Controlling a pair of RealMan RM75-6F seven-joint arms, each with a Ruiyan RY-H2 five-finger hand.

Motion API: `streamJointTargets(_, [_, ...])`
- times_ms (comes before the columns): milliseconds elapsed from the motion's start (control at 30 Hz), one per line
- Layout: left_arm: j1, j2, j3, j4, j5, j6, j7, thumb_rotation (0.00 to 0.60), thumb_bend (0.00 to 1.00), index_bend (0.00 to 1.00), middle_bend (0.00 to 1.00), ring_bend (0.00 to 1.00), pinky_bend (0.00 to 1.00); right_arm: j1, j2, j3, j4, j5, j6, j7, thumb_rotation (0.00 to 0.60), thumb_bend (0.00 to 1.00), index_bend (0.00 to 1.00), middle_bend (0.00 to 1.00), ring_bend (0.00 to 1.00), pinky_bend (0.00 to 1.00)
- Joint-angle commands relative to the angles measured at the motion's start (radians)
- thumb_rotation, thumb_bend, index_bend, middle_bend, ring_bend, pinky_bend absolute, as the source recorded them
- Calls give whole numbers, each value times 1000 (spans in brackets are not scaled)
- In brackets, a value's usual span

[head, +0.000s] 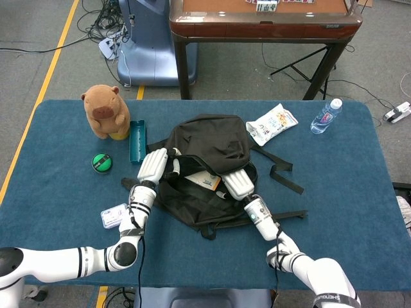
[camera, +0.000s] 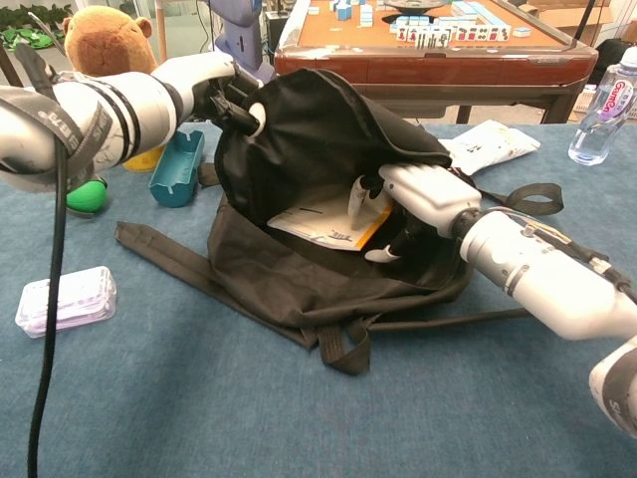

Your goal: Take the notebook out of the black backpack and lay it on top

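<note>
A black backpack [camera: 328, 159] lies on a blue-covered table [head: 334, 192] with its mouth gaping toward the robot, as the extraction step of the task gets under way. The left robot hand [head: 153, 165] grips the upper flap at the edge of the opening and holds it raised, its fingers closed on the black fabric. Inside, the notebook [camera: 323, 221], pale with an orange edge, lies flat on the lower panel of the bag, partly under the lifted flap. The right robot hand [camera: 413, 199] reaches into the opening at the notebook's right edge; its fingers [camera: 356, 191] are spread, one lying over the cover and others curling down beside the orange edge. Whether it has any real hold on the notebook cannot be made out from either view; it looks to be touching rather than clamped.

The notebook is not yet out, so the task appears to stand at the grasp. The next move likely calls for closing thumb and fingers on the near right edge, then drawing the notebook out toward the robot while the flap is held up, before laying it on top of the bag. The loose fabric may snag the corner.
</note>
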Motion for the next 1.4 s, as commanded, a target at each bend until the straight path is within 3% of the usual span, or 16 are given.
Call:
streamJointTargets(33, [-2,5,2,-4,-5,3,7,600,692,662,506,534,287,13,-17,4,25,7,-15,11,600,13,418,312,253,394])
streamJointTargets(833, [-8,14,9,-19,-31,20,11,600,691,661,506,535,287,91,-124,4,213,20,-55,69,600,84,418,343,255,394])
streamJointTargets(1100, [-5,18,11,-20,-31,21,7,600,692,660,506,535,287,98,-140,3,248,24,-43,78,600,241,436,385,278,394])
streamJointTargets(1400, [-9,14,14,-13,-31,16,5,600,692,657,506,535,286,98,-145,5,269,31,-9,100,600,319,529,450,341,400])
